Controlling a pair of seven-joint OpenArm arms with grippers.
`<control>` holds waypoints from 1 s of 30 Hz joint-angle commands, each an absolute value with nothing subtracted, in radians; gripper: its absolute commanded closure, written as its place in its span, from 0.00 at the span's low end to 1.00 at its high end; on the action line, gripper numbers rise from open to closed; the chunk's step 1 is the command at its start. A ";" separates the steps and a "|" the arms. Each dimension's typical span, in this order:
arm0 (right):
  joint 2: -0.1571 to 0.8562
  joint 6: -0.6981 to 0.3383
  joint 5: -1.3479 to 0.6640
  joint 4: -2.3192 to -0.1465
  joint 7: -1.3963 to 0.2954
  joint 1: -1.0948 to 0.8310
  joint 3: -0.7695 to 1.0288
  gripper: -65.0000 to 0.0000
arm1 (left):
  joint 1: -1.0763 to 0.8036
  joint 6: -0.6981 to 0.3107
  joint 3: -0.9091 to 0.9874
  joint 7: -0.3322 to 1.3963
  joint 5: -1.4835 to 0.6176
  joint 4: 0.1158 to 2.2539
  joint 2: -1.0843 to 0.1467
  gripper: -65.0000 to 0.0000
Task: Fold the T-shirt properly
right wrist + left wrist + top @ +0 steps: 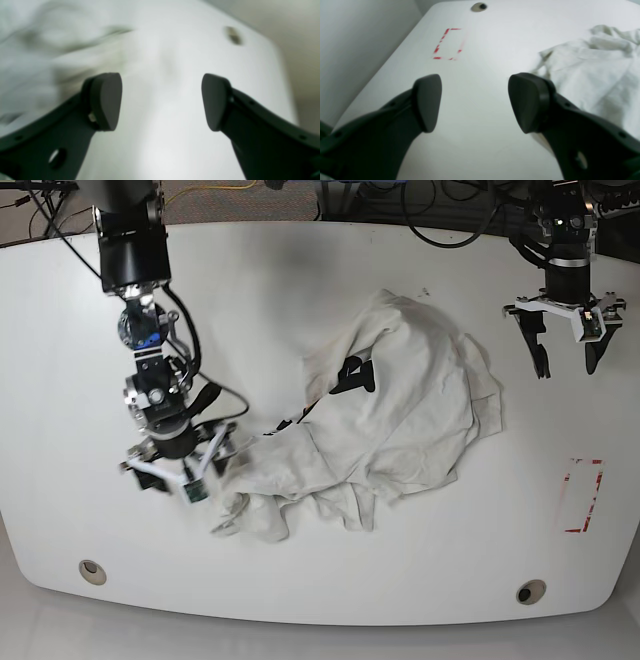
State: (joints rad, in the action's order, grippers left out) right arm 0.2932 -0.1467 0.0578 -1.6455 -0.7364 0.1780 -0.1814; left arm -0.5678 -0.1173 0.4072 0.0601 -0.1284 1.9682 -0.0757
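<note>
Step in hand: I judge this as the opening stage. The T-shirt (400, 410) is not folded and not yet spread flat; no fold is made.

T-shirt position: it lies crumpled in the middle of the white counter (300, 270), with a tail of cloth trailing toward my right arm's side. Black lettering shows in the creases.

Left gripper (565, 340): released, jaws standing part open, holding nothing. In the base view it hangs over bare counter, apart from the cloth. In the left wrist view the T-shirt (595, 70) lies off to one side, beyond one pad, with bare counter between the jaws.

Right gripper (175, 470): released, jaws wide, grasping nothing. In the base view it sits just beside the trailing edge of the cloth; I cannot tell whether it touches. The right wrist view is blurred, with the T-shirt (37, 50) to one side and bare counter between the jaws.

Other marks: a red dashed rectangle (582, 495) is on the counter near my left arm's side, with nothing on it.

Next move, as judged: I need each gripper on a separate edge or corner of the cloth, then a pull apart to flatten it before folding.

Risk: pinching several layers at once would keep the bundle crumpled.
</note>
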 commanded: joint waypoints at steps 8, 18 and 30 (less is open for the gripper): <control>0.310 -0.355 -0.138 -1.569 -0.694 0.139 -0.232 0.29 | -0.565 -0.046 0.407 0.084 -0.116 1.986 -0.083 0.33; 0.274 -0.345 -0.143 -1.681 -0.705 0.076 -0.325 0.29 | -0.551 -0.043 0.395 0.195 -0.107 1.993 -0.083 0.39; 0.305 -0.292 0.001 -1.862 -0.700 -0.049 -0.456 0.28 | -0.549 -0.120 0.384 0.410 -0.051 1.964 -0.090 0.68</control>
